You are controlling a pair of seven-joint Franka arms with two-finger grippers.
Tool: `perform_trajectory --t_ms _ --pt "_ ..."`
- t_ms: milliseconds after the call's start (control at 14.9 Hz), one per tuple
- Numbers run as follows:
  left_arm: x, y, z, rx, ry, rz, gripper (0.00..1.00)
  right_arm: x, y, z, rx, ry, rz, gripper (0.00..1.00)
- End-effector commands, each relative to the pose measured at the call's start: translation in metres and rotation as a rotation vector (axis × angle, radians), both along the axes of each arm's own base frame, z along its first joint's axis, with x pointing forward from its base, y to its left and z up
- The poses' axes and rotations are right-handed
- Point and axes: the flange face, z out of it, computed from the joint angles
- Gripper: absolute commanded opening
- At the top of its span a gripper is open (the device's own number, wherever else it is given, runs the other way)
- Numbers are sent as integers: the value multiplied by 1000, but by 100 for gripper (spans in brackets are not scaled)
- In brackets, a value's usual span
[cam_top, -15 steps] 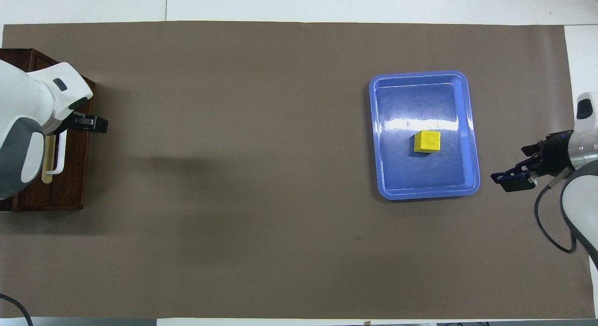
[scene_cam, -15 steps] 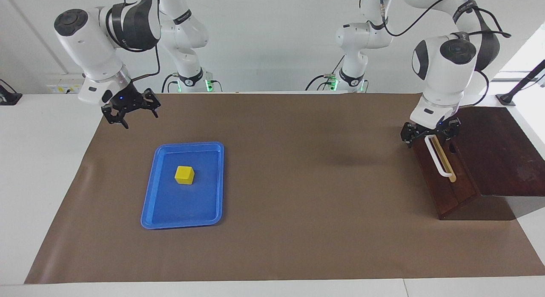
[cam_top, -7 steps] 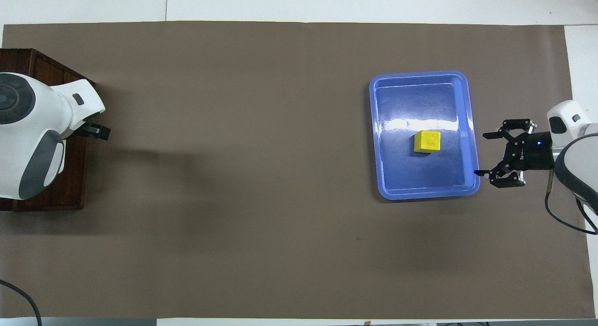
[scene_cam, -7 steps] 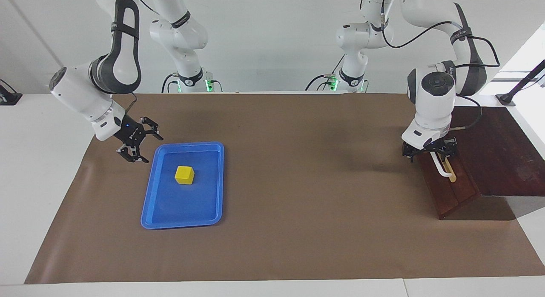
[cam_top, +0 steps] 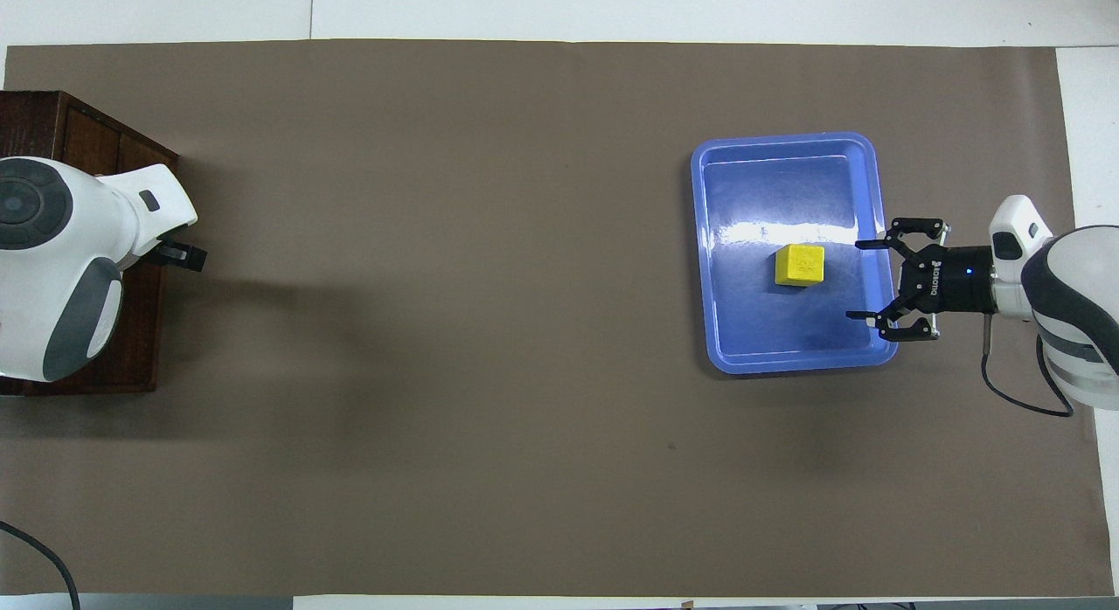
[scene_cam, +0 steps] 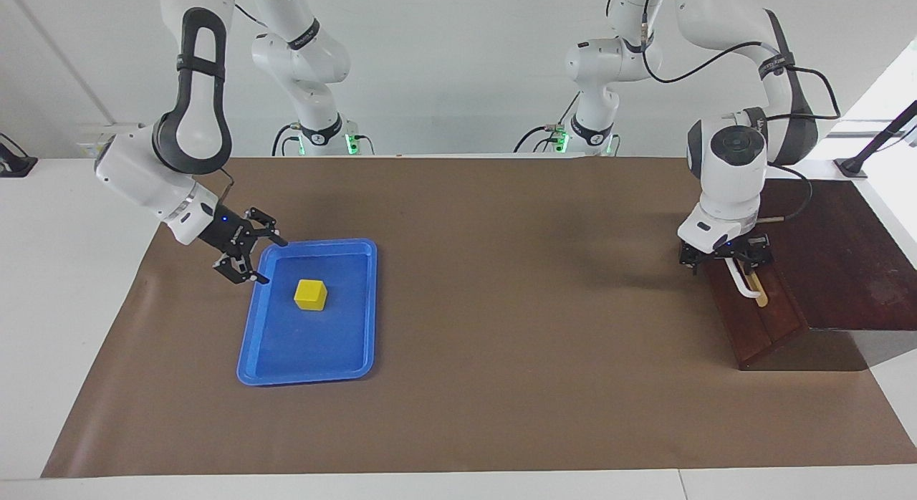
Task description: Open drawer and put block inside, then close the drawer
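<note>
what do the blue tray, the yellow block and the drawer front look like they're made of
Blue tray: probably plastic, glossy; a white glare streak runs across its floor.
Yellow block: uniform bright colour, matte; could be plastic, foam or painted wood, the look does not settle it.
Drawer front: dark reddish-brown wood, apparently stained, with a panel seam; its bar handle is white, plastic or painted metal.
</note>
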Motion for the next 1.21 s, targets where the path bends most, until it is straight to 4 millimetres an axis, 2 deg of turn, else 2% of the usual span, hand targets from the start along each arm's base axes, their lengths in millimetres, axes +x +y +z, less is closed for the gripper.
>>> perform_trajectory --t_ms 0,134,268,402,536,871,1138 --pt "4 -10 -15 -2 -20 -43 100 16 4 -23 91 -37 61 100" --pt "4 -36 -16 -12 -35 -45 100 17 7 -26 94 -75 115 100" --pt "4 -60 -16 -30 -65 1 100 27 8 -19 86 -124 142 100" --pt "0 -90 -15 -54 -79 15 100 30 8 -38 92 -109 143 100" --pt "-4 -112 -15 -89 -77 29 100 30 9 -38 99 -119 142 100" --pt "-12 -148 -13 -140 -85 68 100 32 14 -38 79 -143 158 100" --pt "-15 -161 -12 -146 -90 72 100 33 19 -40 64 -149 163 100"
